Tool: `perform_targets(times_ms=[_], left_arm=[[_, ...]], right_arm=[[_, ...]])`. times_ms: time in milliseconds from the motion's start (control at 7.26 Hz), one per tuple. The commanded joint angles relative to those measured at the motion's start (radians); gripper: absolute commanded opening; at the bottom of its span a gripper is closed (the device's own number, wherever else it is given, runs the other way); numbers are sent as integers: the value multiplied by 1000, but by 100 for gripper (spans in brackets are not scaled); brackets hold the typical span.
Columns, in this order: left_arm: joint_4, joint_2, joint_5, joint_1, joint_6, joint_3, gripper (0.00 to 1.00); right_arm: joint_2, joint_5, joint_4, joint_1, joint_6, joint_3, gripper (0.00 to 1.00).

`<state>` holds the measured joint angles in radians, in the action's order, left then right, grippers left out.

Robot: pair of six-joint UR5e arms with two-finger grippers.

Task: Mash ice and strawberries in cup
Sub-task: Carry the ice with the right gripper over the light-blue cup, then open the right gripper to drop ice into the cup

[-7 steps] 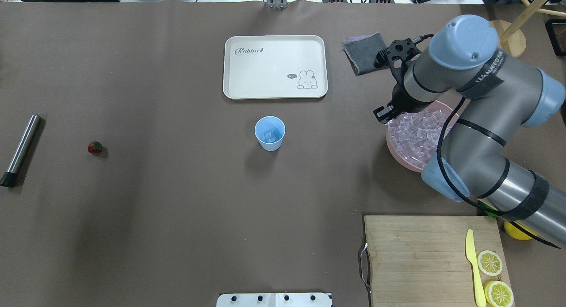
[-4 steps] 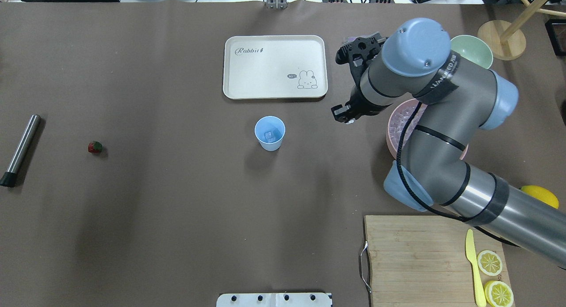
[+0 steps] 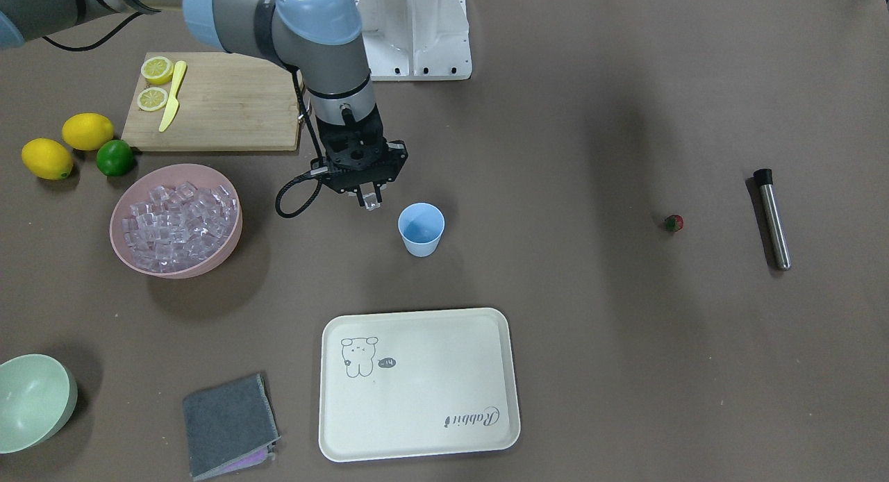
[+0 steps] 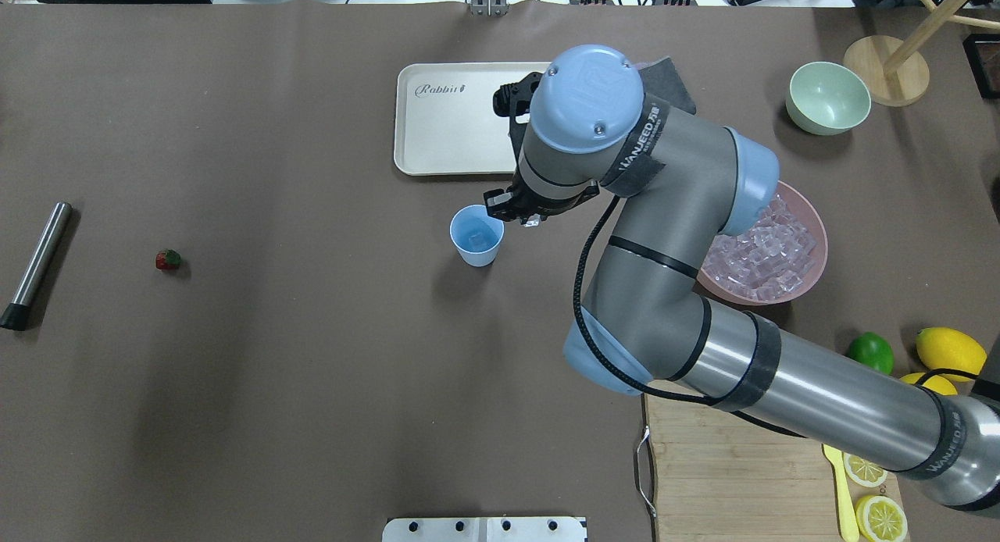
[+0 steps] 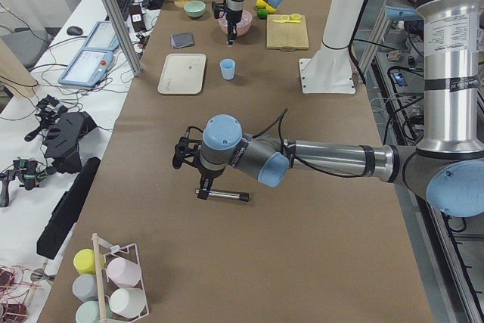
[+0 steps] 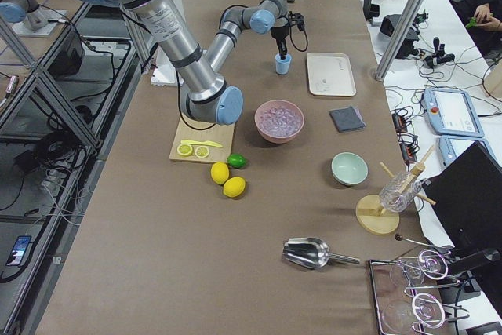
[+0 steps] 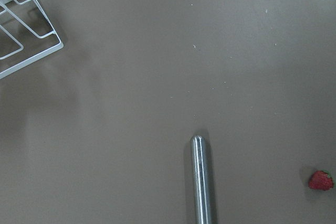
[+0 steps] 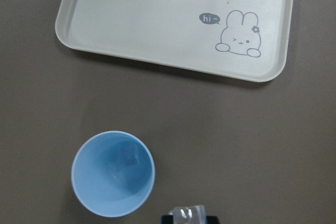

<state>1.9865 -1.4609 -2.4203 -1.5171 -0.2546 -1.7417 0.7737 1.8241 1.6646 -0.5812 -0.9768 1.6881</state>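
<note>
Muddler: brushed-steel rod with a black end cap [image 4: 35, 265], lying flat on the brown table cover [image 4: 273, 386] at the far left of your overhead view.
Left arm: left gripper [image 5: 202, 187] hangs above the rod. You get it in the left side view only, so you cannot tell whether its jaws are spread or pressed together. Its wrist view shows the rod tip and the berry, no fingers.
Berry: tiny red strawberry with a green cap [image 4: 167, 259], on the cover near the rod, on its right.
Tray: cream rectangular tray with a rabbit print [image 4: 437, 120], beyond the cup, its right part hidden under the right arm.
Cup: small light blue plastic cup [image 4: 476, 235], upright mid-table, well apart from the strawberry, with one clear cube [image 8: 127, 157] on its bottom.
Right arm: right gripper [image 3: 371, 201] points down just beside the cup's rim, on its right in the overhead view. Its jaws pinch a clear glassy ice cube [image 8: 189, 214].
Ice supply: pink bowl [image 3: 208, 261] right of the cup, with a heap of clear ice cubes [image 4: 769, 245] in it.
Far right: pale green bowl [image 4: 828, 97], green lime [image 4: 871, 352], two yellow lemons [image 4: 949, 351], and a bamboo cutting board [image 4: 726, 464] with lemon slices [image 4: 881, 518].
</note>
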Motion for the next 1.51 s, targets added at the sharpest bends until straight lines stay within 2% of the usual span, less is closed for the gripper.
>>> perform_targets(times_ms=[0, 275, 826, 964, 1102, 1239, 1377], left_arm=[[0, 4, 1, 0, 2, 1, 97], [0, 4, 1, 0, 5, 5, 97], [5, 34, 0, -2, 9, -9, 97], [5, 39, 0, -2, 11, -10, 97], [5, 39, 0, -2, 11, -10, 97], [5, 39, 0, -2, 11, -10, 97], [3, 39, 0, -2, 11, -10, 97]], right_arm=[[-79, -60, 3, 47, -54, -77, 28], [-129, -84, -8, 61, -79, -160, 28], [-123, -118, -29, 73, -74, -182, 29], [-123, -118, -72, 75, -68, -194, 44], [-120, -118, -83, 75, -66, -192, 67], [-117, -117, -82, 73, -65, -183, 72], [-113, -97, -72, 54, -59, -171, 72]])
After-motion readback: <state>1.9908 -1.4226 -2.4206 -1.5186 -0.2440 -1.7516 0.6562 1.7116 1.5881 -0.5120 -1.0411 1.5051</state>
